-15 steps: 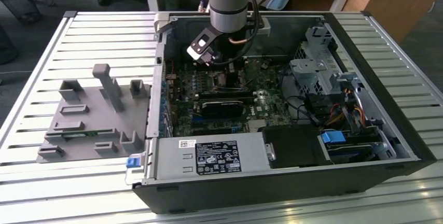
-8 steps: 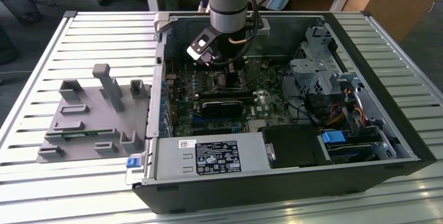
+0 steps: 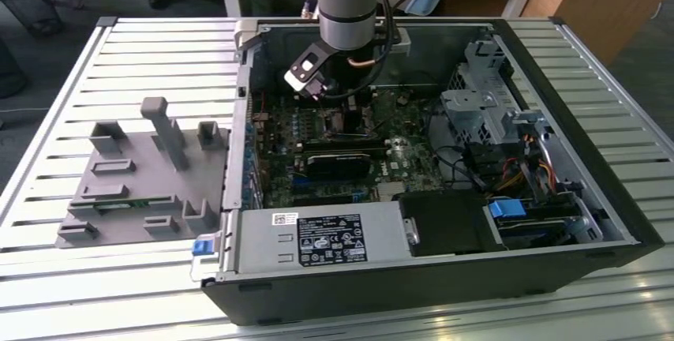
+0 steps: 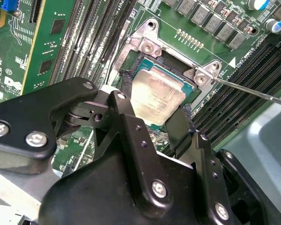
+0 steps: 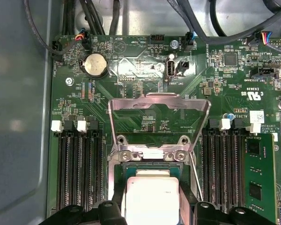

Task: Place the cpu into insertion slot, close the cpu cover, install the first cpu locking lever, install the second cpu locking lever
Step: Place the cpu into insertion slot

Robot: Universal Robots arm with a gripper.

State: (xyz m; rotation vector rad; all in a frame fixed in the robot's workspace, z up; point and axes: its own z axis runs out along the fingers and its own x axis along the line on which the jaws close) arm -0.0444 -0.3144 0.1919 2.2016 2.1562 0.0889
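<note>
The gripper (image 4: 154,98) of the single arm reached down into the open computer case (image 3: 421,294) at the upper centre of the exterior view. Its two black fingers (image 4: 180,133) were drawn in against opposite edges of the cpu (image 4: 158,91), holding it. The chip lay flat and metal face up, directly beneath the tool and squarely over the insertion slot (image 4: 168,70), whose dark edge showed around it in the second wrist view. Whether it sat fully down in the socket could not be told. Being square, it had no long axis, and its sides ran in line with the socket's.

The cpu cover (image 5: 159,98) stood raised on its hinge at the side of the slot away from the gripper. The green board showed through its window, and it looked clear of the chip. A thin silver locking lever (image 4: 253,91) angled away beside the slot. Black memory slots (image 5: 77,173) flanked the socket on both sides, close to the fingers.

In the exterior view, a long black card (image 3: 339,163) lay just below the gripper. A grey fixture (image 3: 147,175) sat on the slatted table (image 3: 106,294) at the frame's left.
</note>
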